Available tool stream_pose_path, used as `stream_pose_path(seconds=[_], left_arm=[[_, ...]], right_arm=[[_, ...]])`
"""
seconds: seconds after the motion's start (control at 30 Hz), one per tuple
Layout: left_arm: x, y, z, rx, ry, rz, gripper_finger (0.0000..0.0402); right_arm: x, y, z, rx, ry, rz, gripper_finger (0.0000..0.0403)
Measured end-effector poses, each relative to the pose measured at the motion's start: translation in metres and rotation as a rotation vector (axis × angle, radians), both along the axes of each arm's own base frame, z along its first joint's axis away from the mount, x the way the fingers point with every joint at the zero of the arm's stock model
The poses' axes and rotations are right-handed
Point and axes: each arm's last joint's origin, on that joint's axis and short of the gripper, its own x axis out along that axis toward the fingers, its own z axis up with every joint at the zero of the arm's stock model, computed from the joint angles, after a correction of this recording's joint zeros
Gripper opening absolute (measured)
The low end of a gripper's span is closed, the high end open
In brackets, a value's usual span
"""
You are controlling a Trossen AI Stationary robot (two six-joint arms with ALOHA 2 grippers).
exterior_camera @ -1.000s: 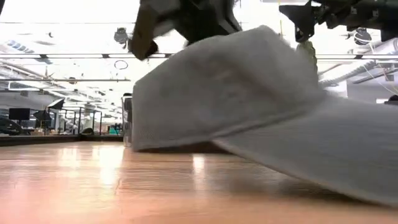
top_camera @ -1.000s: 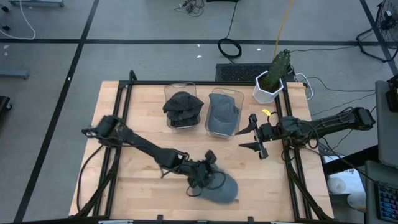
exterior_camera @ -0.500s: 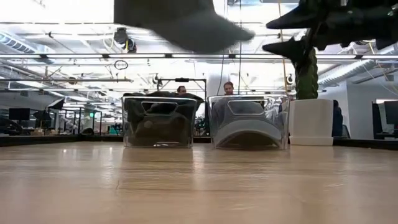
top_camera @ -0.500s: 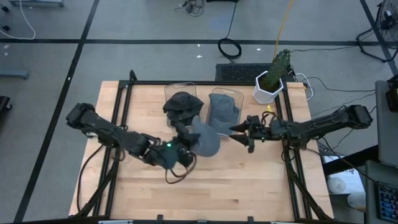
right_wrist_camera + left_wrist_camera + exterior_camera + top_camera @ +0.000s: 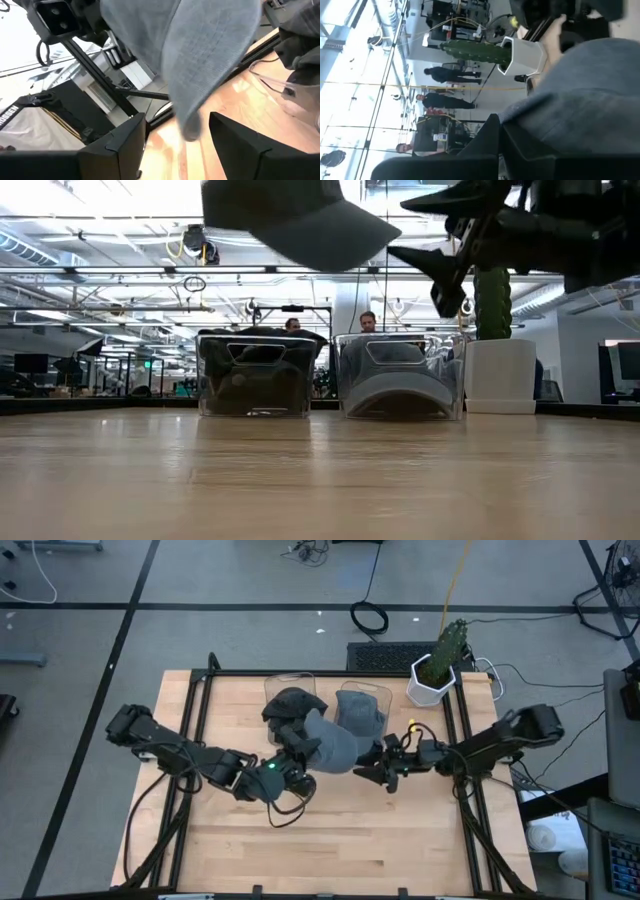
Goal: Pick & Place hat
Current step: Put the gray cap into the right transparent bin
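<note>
A grey hat [image 5: 335, 745] hangs high over the middle of the table, in front of the two clear bins, with my left gripper [image 5: 298, 748] shut on it. In the low view the grey hat [image 5: 300, 215] is well clear of the tabletop, its brim pointing toward my right gripper [image 5: 440, 240]. My right gripper [image 5: 375, 765] stands open just right of the hat. In its wrist view the grey hat's brim tip [image 5: 190, 127] hangs between the two fingers without plainly touching them. My left gripper holds the grey hat at the crown's edge [image 5: 520, 117], on the side away from the brim, the cloth pinched between its fingers [image 5: 490, 140]. It comes at the hat nearly level from the table's left. The hat is lifted clear, its brim sticking out to the right.
Two clear bins stand at the far side: the left bin [image 5: 275, 690] holds a dark hat [image 5: 293, 712], the right bin [image 5: 375, 692] a grey hat [image 5: 360, 715]. A potted cactus [image 5: 437, 665] stands at the far right. People show in the room behind.
My left gripper has carried the grey hat up off the table's near part and toward the far side, to just in front of the bins; the hat now hangs clear. My right gripper has come down and leftward toward the hat, rolling as it went, and has stayed open.
</note>
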Motion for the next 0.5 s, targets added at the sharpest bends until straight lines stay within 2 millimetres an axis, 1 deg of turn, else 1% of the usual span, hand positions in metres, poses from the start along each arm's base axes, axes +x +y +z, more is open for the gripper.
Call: stream_pose_path(seconds=[0.13,0.27,0.43,0.5], left_arm=[[0.001,0.000,0.002,0.002,-0.008,-0.010,0.0001],[0.002,0.001,0.002,-0.010,-0.015,-0.015,0.0001],[0.002,0.001,0.004,-0.021,-0.039,-0.021,0.0001],[0.002,0.001,0.004,-0.024,-0.040,-0.020,0.0001]], right_arm=[[0.006,0.001,-0.007,0.000,-0.042,-0.003,0.0211],[0.015,0.002,-0.003,0.007,-0.119,-0.003,0.0207],[0.029,0.004,0.002,-0.020,-0.143,-0.007,0.0205],[0.032,0.004,0.004,-0.034,-0.154,-0.008,0.0198]])
